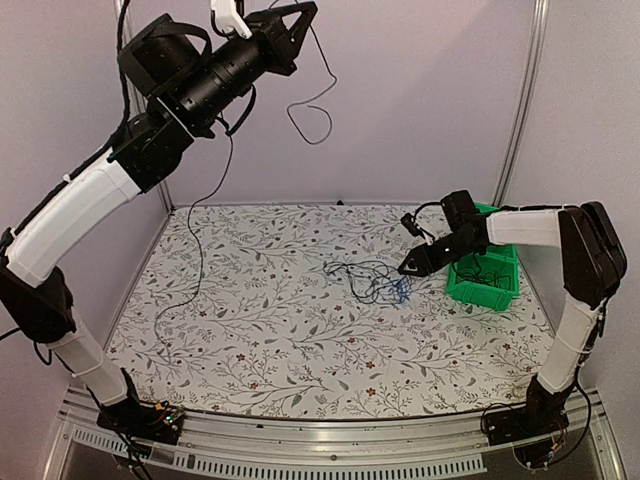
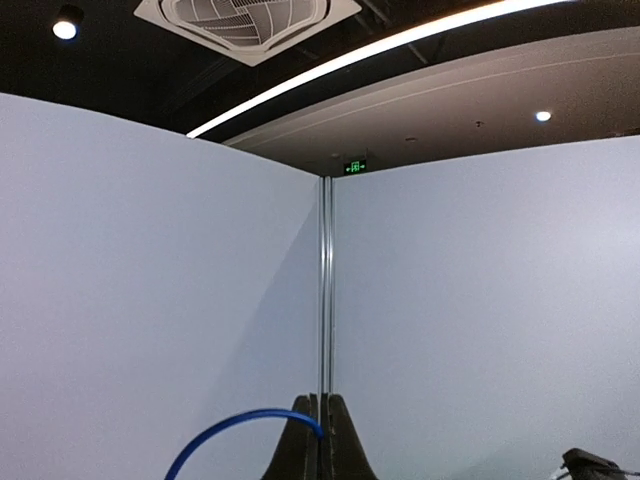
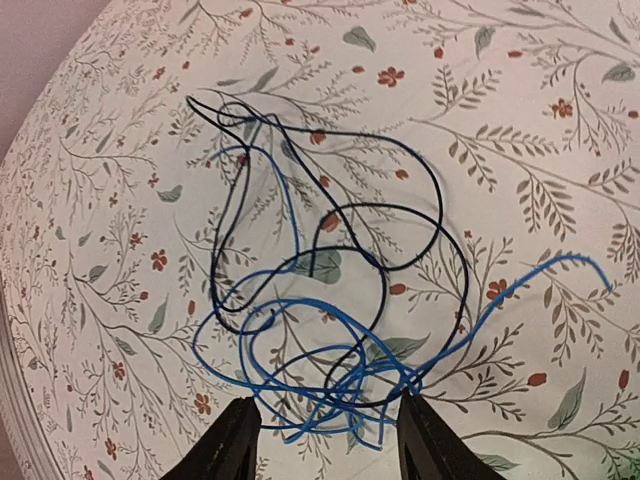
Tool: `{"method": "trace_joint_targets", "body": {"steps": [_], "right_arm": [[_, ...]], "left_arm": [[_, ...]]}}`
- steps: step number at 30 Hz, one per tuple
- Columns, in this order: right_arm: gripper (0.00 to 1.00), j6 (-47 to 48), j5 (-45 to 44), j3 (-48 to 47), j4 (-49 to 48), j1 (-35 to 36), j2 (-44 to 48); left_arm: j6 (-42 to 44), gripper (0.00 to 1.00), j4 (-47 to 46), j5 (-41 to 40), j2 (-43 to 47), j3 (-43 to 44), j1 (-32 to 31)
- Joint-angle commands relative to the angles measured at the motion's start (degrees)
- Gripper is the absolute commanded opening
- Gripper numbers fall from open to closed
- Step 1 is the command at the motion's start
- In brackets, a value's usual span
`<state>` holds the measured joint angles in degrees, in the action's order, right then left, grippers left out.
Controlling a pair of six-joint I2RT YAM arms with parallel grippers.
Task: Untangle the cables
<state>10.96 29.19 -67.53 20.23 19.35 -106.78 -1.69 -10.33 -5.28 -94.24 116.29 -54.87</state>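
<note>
A loose tangle of cables (image 1: 372,280), bright blue and black wires, lies on the flowered table right of centre. It fills the right wrist view (image 3: 325,340). My right gripper (image 1: 408,268) is open just above the tangle's right edge, and its fingers (image 3: 232,445) straddle the blue loops without touching them. My left gripper (image 1: 308,12) is raised high at the back left and is shut on a thin cable (image 1: 316,108) that hangs in a loop, with a long strand (image 1: 201,250) trailing down to the table. In the left wrist view this cable (image 2: 240,420) is blue and pinched between the shut tips (image 2: 322,402).
A green bin (image 1: 497,292) stands at the table's right edge behind my right gripper, with dark wires inside. Pale walls enclose the back and both sides. The left arm's forearm (image 1: 75,215) reaches over the left edge.
</note>
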Motion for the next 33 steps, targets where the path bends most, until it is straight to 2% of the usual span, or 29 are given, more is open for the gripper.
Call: {"method": "trace_joint_targets", "body": {"steps": [1,6,11,20,27,33], "right_arm": [[0.55,4.5,8.8,-6.0,3.0,0.1,8.5],[0.6,5.8,13.7,-9.9,5.7,2.2,12.8],[0.62,5.3,17.2,-12.2,3.1,5.6,14.0],[0.63,1.9,18.0,-17.4,-4.2,7.8,9.8],[0.68,9.4,19.3,-20.4,-7.4,12.8,8.8],[0.71,11.1,21.4,-22.0,-8.2,15.7,5.4]], "left_arm": [[-4.7,0.0,-2.8,-3.0,5.3,-10.1,-0.7],[-8.5,0.0,-6.1,-3.8,7.2,-19.1,-0.7],[-9.7,0.0,-6.2,-1.9,6.2,-21.1,-0.6],[-10.1,0.0,-4.4,3.0,2.8,-17.5,0.5],[-11.8,0.0,-3.6,6.4,2.0,-16.4,0.9],[-12.7,0.0,-2.9,7.8,1.8,-15.4,1.0]]}}
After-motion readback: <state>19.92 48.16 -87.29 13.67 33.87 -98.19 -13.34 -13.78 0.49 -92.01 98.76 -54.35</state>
